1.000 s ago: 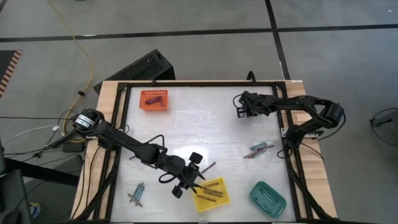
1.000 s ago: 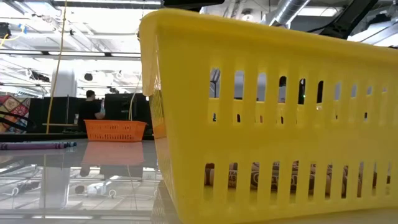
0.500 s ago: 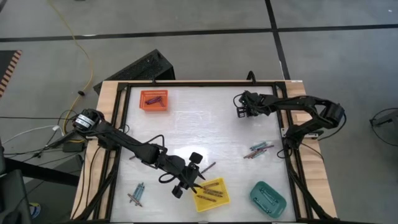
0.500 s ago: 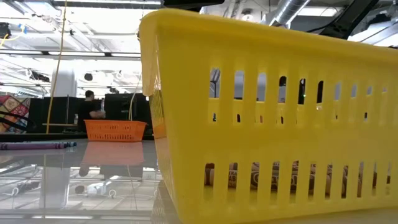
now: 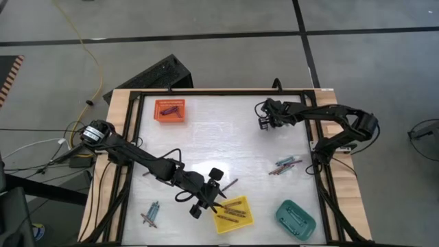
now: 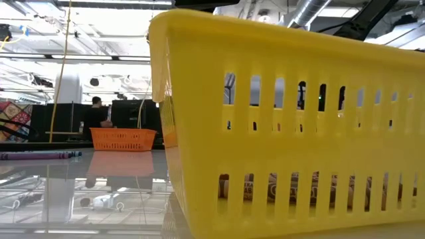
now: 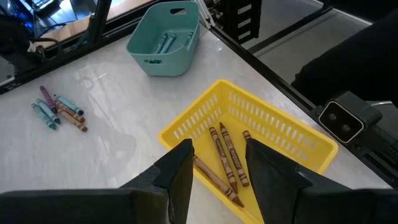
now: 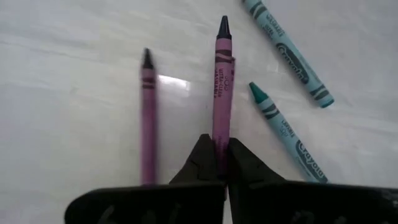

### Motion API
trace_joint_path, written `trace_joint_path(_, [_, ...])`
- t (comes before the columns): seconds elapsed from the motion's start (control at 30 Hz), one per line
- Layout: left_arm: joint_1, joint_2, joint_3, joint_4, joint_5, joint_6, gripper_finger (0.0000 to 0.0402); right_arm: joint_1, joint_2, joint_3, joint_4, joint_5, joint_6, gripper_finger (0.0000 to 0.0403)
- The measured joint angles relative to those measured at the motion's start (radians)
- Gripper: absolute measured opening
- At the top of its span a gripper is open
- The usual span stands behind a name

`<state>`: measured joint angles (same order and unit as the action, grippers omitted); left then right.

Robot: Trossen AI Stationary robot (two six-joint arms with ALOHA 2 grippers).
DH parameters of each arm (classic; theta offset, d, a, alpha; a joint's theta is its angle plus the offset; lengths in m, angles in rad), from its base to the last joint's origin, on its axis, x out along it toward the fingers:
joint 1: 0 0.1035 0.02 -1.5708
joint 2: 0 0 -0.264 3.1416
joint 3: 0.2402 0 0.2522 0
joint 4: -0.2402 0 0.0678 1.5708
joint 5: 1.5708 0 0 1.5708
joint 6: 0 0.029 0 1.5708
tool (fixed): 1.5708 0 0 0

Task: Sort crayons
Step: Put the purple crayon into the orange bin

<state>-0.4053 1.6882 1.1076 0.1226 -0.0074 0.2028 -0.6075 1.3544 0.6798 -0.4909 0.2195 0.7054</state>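
From above, my left arm reaches in from the table's left edge and bends across the glossy white table (image 5: 206,137), ending with my left gripper (image 5: 206,199) just beside the yellow tray (image 5: 245,218) near the front edge. My right arm folds in from the right edge, its right gripper (image 5: 264,120) over the far right part of the table. I count three trays: an orange tray (image 5: 169,110) at the far left, the yellow one, and a teal tray (image 5: 295,219) at the front right. Loose crayons (image 5: 285,165) lie in a small cluster near the right edge, and another cluster (image 5: 150,214) sits at the front left.

At table height, the yellow tray's slotted plastic wall fills most of the sight; the orange tray shows far behind, and a person sits in the room beyond.

My left wrist camera shows my left fingers (image 7: 180,174) spread apart, holding nothing, above the yellow tray, where four brown crayons (image 7: 222,158) lie. The smooth teal tray holds a few teal sticks, and about five loose crayons lie on the table.

My right wrist camera shows my right fingers (image 8: 244,165) pinched on a purple crayon (image 8: 221,81), paper-wrapped with a dark tip. A second purple one (image 8: 147,118) lies beside it, and two teal crayons (image 8: 286,46) rest on the other side.
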Motion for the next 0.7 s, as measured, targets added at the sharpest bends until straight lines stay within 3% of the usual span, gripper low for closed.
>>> trace_joint_path(0.4, [0.000, 0.000, 0.000, -0.025, 0.000, 0.000, 0.0138, 0.034, 0.000, 0.051, -0.078, 0.011, -0.040, 0.0009])
trace_joint_path(0.7, [0.000, 0.000, 0.000, -0.075, -0.006, -0.001, 0.0138, 0.186, -0.001, 0.162, -0.164, -0.004, -0.126, 0.0008])
